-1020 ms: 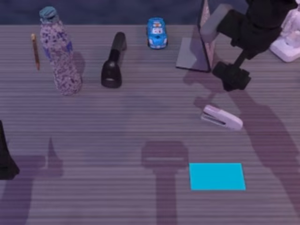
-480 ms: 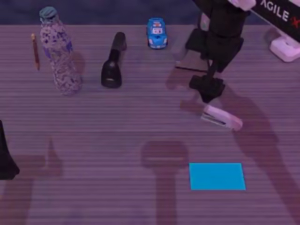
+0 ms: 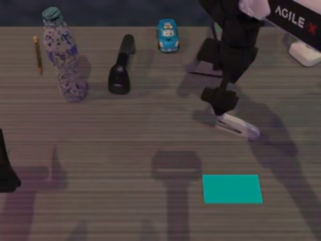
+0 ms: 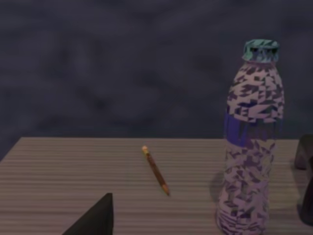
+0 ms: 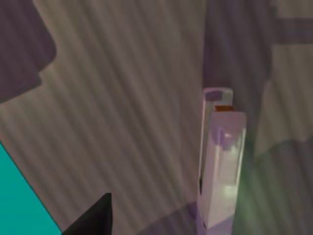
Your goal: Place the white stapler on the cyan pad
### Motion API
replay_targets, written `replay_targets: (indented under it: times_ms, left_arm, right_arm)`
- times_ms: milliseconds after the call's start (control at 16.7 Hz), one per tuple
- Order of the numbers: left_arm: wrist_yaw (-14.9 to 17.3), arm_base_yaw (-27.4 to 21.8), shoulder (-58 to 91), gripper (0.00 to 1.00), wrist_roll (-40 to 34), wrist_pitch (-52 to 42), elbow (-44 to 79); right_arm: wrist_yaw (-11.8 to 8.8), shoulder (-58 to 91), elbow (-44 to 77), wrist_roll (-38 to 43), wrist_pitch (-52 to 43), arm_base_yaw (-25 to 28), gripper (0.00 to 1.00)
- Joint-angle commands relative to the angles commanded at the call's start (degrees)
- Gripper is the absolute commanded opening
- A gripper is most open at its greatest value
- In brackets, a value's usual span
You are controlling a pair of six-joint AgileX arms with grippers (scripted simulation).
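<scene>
The white stapler (image 3: 238,126) lies flat on the table right of centre, slanting down to the right. My right gripper (image 3: 220,102) hovers open just above its upper-left end and holds nothing. In the right wrist view the stapler (image 5: 221,161) stretches lengthwise close below the camera. One dark fingertip (image 5: 97,218) shows off to its side, well apart from it. The cyan pad (image 3: 232,189) lies flat nearer the front edge, below the stapler, and a corner of the pad (image 5: 19,196) shows in the right wrist view. My left gripper (image 3: 6,173) is parked at the left edge.
Along the back stand a patterned bottle (image 3: 64,57), a pencil (image 3: 37,54), a black scanner (image 3: 121,66) and a blue toy car (image 3: 168,35). A grey stand (image 3: 200,65) is mostly hidden by my right arm. A white machine base (image 3: 305,52) sits at the back right.
My right arm has swung down and to the left, bringing its gripper from the back right to just over the stapler's upper-left end. The stapler, the pad and my left arm have not moved.
</scene>
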Motion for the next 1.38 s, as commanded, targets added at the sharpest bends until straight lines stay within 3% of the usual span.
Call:
replay_targets:
  times_ms: [360,660,1380]
  left_arm:
    - [0.0,0.0,0.0,1.0,0.0,0.0,0.0]
    - [0.0,0.0,0.0,1.0,0.0,0.0,0.0]
    - [0.0,0.0,0.0,1.0,0.0,0.0,0.0]
  right_arm:
    - [0.02,1.84,-12.66,0.19,14.98,0.14,1.0]
    - [0.03,2.16,-14.09,0.19,16.47,0.17,1.0]
    - [0.03,2.16,-14.09,0.19,16.47,0.17,0.1]
